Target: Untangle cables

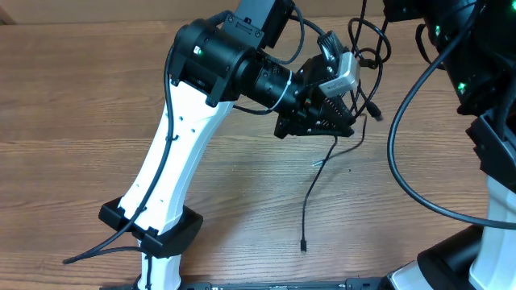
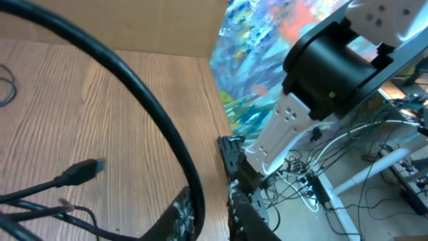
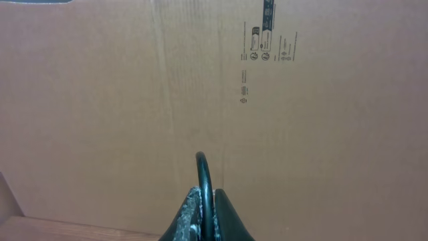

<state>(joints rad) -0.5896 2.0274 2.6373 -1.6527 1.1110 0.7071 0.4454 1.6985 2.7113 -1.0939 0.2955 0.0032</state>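
Left claw (image 2: 208, 201) is straddling a black cable (image 2: 175, 140), jaws narrow; we're unsure it's clamped. Right claw (image 3: 206, 195) is pinching a cable loop (image 3: 206, 171) shut. Plug end (image 2: 83, 171) is hanging beside left claw.

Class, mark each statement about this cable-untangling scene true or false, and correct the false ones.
1. The right gripper has its fingers shut on a thin black cable. True.
2. Behind that gripper is a painted blue wall. False: plain brown cardboard fills the right wrist view.
3. The table has a wood-grain top. True.
4. The left gripper is holding the plug of the loose cable. False: the plug at the end of the loose cable hangs free above the table, apart from the left gripper.
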